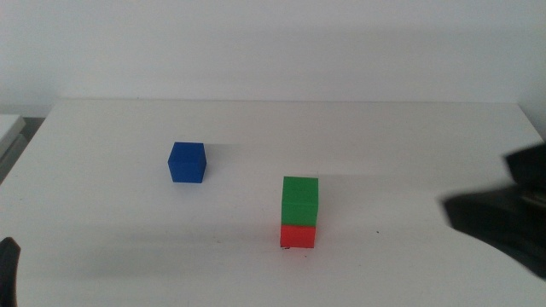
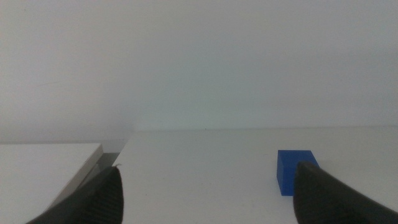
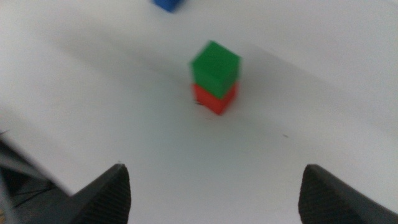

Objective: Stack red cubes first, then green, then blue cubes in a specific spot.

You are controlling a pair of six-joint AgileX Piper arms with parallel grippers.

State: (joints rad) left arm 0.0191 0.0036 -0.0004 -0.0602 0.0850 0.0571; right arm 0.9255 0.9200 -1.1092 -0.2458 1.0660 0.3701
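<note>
The green cube sits squarely on the red cube at the table's front middle. Tiny dark scribbles of the marked spot peek out at the red cube's base; the rest is hidden. The blue cube stands alone, to the left and farther back. My right gripper is blurred at the right edge, open and empty, clear of the stack. Its wrist view shows the green cube, the red cube and the blue cube. My left gripper waits at the bottom left, open, with the blue cube ahead.
The white table ends at a back edge against a pale wall. A white slab lies beside the table's left edge. A single tiny dark speck lies right of the stack.
</note>
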